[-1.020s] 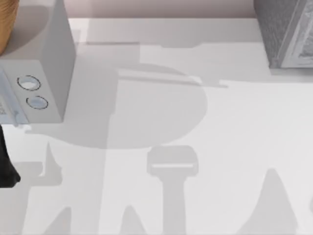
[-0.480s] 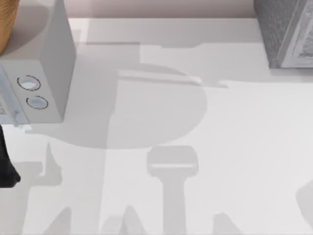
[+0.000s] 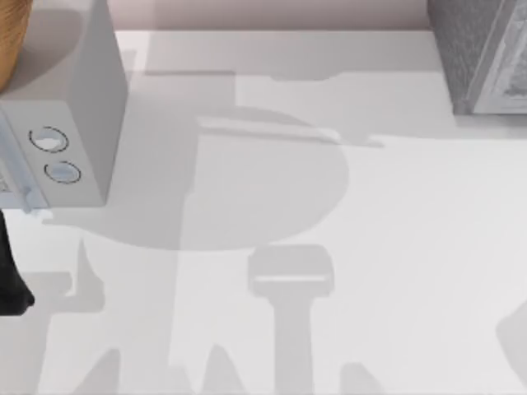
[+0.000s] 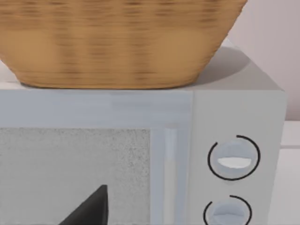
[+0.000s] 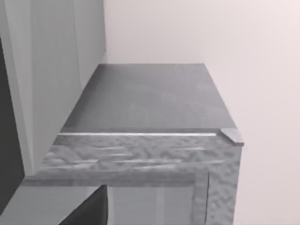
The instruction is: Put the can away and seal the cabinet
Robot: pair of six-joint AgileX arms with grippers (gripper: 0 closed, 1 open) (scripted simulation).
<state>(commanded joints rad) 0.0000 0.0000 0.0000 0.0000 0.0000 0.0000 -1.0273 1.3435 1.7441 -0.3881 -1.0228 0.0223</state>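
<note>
Where the table (image 3: 395,247) meets its far right corner, the cabinet (image 3: 478,49) is seen: a dark-grey speckled box with a paler framed front panel. At the far left corner a smooth light-grey box (image 3: 82,107) with two round dials (image 3: 49,140) is set, and a woven basket (image 3: 10,33) is carried on its top. A dark arm part (image 3: 10,284) is seen at the table's left edge, just in front of the dial box. From the left wrist view, the dial box (image 4: 234,117) is faced closely, the basket (image 4: 117,42) resting on its top, the two dials (image 4: 233,158) stacked on its front beside a speckled door panel (image 4: 70,173); a dark fingertip of the left pincer (image 4: 91,208) is seen before that panel, but whether the pincer is open or closed cannot be told. From the right wrist view, the cabinet (image 5: 145,98) is faced from above its front edge, its flat top and speckled frame shown against a pale wall (image 5: 243,56); a dark fingertip of the right pincer (image 5: 91,211) is seen low before the front panel, and its state cannot be told either. Grey shadows are cast across the middle of the table.
</note>
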